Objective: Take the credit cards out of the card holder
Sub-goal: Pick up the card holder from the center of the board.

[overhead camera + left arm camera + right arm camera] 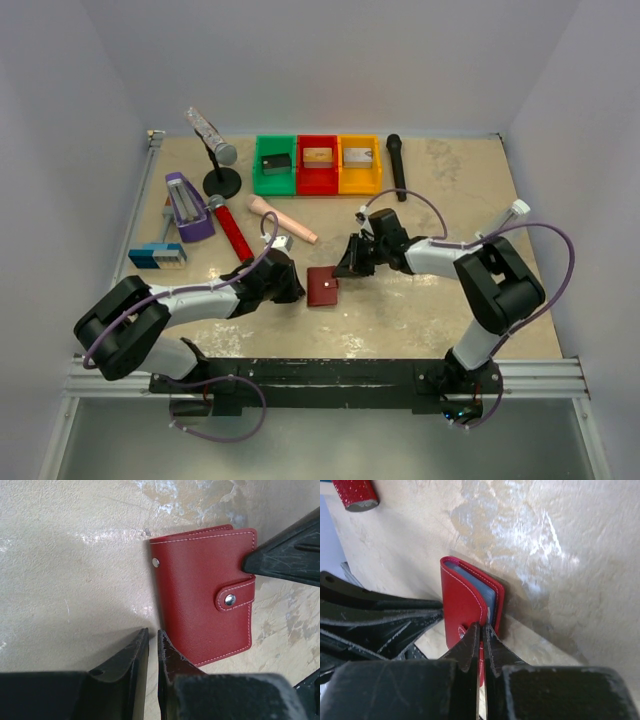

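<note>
The card holder [322, 286] is a dark red wallet lying closed on the table between my two arms, its snap tab [231, 598] fastened. My right gripper [481, 626] is shut on that red tab at the holder's [462, 600] right edge, and one of its fingers [285, 555] shows in the left wrist view. My left gripper [153, 632] rests at the holder's [205, 605] left edge, its jaws almost together with nothing between them. The pale blue-grey pocket edges [489, 596] show inside. The credit cards are hidden.
Green [275, 165], red [318, 166] and yellow [360, 165] bins stand at the back, with a black microphone [396, 165] to their right. A red microphone [232, 232], a pink handle [283, 220], a microphone stand [221, 182], a purple object [187, 207] and a blue block [157, 256] lie to the left.
</note>
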{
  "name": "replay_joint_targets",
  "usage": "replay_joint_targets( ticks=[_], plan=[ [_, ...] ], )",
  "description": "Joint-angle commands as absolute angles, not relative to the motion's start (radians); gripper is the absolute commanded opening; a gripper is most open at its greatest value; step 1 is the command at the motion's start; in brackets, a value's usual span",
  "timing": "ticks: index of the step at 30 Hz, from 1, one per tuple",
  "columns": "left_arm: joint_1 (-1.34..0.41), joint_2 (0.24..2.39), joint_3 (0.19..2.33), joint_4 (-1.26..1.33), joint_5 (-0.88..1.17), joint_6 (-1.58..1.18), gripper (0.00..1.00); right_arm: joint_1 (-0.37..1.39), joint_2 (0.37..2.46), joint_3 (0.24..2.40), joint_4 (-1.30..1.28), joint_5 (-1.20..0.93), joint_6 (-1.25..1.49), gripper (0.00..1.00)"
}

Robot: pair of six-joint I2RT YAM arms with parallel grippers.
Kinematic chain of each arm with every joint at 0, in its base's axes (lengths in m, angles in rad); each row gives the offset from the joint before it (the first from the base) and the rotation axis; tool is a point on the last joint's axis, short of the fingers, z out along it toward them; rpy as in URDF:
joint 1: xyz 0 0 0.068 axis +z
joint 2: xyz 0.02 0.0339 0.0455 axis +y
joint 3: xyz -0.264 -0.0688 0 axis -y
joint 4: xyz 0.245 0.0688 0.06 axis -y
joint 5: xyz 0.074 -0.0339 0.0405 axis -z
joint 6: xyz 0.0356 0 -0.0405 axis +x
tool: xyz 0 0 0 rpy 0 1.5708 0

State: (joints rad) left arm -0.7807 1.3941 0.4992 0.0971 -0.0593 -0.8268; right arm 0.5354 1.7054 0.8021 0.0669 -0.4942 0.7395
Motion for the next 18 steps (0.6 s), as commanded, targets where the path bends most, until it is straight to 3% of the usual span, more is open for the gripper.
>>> replay_joint_targets(
  ticks=[1,5,12,18],
  plan=[
    [-0.770,1.362,0.485,0.101,-0.084,-0.824,0.17,0.520,1.603,0.749,0.098,-0.519,0.721,0.00],
    [-0.756,1.301,0.459,0.086,-0.107,-0.841,0.18,0.508,1.507,0.726,0.057,-0.511,0.683,0.00],
    [-0.741,1.109,0.413,0.054,-0.163,-0.864,0.28,0.488,1.335,0.716,-0.063,-0.540,0.612,0.00],
    [-0.726,0.875,0.295,0.162,-0.167,-0.893,0.54,0.489,1.148,0.729,-0.199,-0.578,0.545,0.00]
  ],
)
